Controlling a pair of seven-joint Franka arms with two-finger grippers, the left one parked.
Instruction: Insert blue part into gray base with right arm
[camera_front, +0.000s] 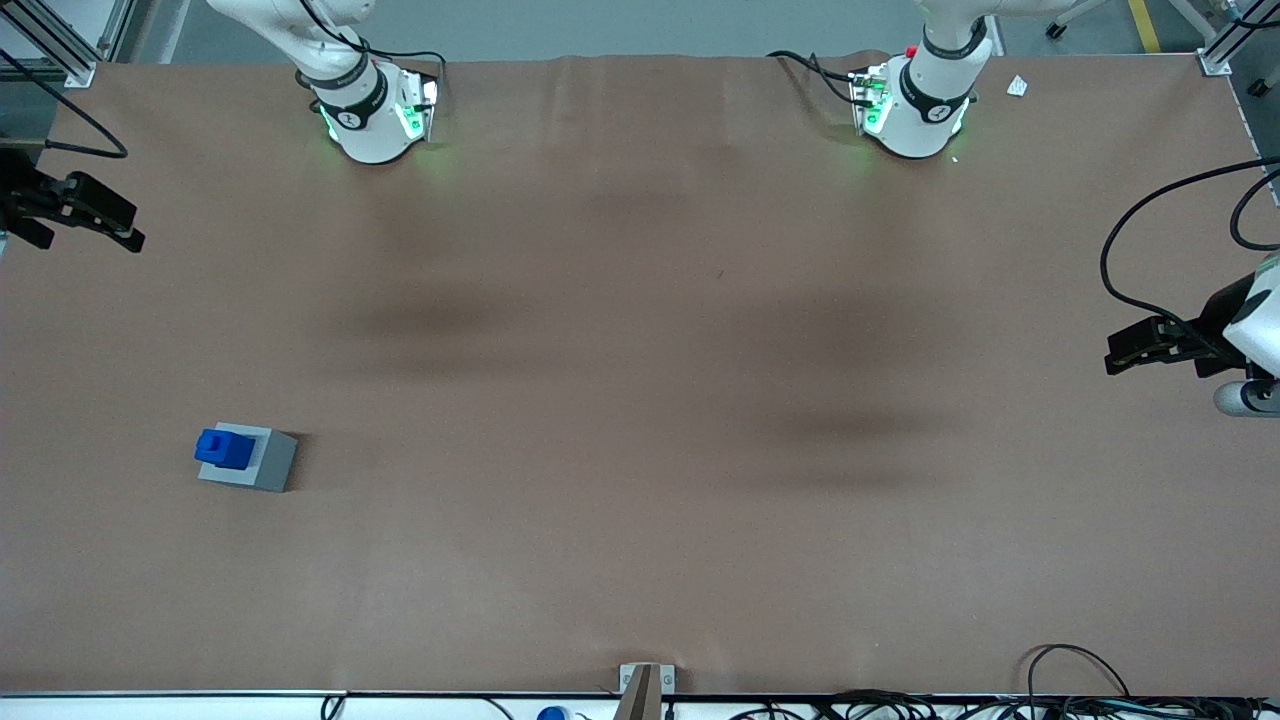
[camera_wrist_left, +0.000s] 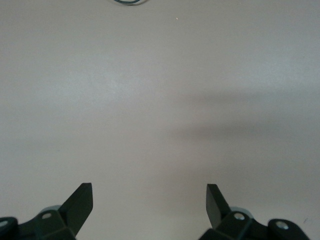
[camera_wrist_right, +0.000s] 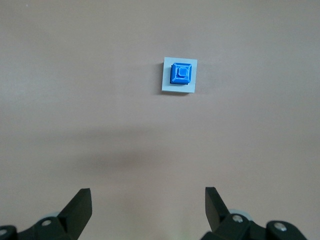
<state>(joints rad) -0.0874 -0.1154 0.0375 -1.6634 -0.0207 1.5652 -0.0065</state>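
Note:
The blue part (camera_front: 224, 447) stands upright on the top face of the gray base (camera_front: 272, 466), toward the working arm's end of the table. How deep it sits in the recess I cannot tell. In the right wrist view the blue part (camera_wrist_right: 180, 73) covers only the middle of the gray base (camera_wrist_right: 167, 86), step upward. My right gripper (camera_front: 125, 228) is open and empty, well apart from the block and farther from the front camera. It also shows in the right wrist view (camera_wrist_right: 147, 207), with bare table between its fingers.
The brown table (camera_front: 640, 400) carries the two arm bases (camera_front: 370, 115) (camera_front: 915, 105) at its edge farthest from the front camera. A small white scrap (camera_front: 1017, 86) lies near the parked arm's base. Cables (camera_front: 1080, 690) and a metal bracket (camera_front: 645, 685) sit at the front edge.

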